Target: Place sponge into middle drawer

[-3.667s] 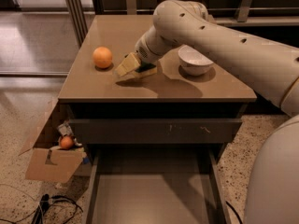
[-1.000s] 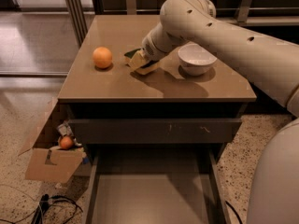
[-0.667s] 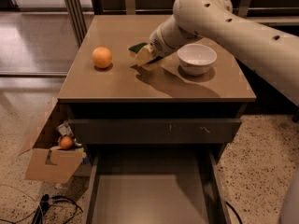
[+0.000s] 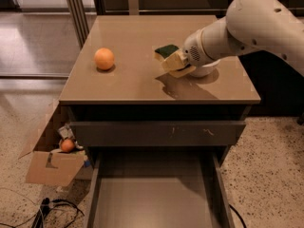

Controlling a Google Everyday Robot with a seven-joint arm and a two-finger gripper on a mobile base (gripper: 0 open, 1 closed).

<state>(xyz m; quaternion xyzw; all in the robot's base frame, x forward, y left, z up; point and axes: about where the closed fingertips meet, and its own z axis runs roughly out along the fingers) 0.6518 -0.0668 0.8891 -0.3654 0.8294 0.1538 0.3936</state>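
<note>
The sponge [image 4: 166, 51], clamped in the gripper [image 4: 176, 64] above the table [image 4: 133, 87], should be carried past the front edge, then lowered into the drawer [image 4: 152, 201].

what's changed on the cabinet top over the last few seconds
The claw, shut on the sponge, has lifted it off the cabinet top and carried it away from the orange, toward the bowl. The sponge now hangs above its shadow. The orange, the bowl, the open middle drawer and the cardboard box stayed put.
</note>
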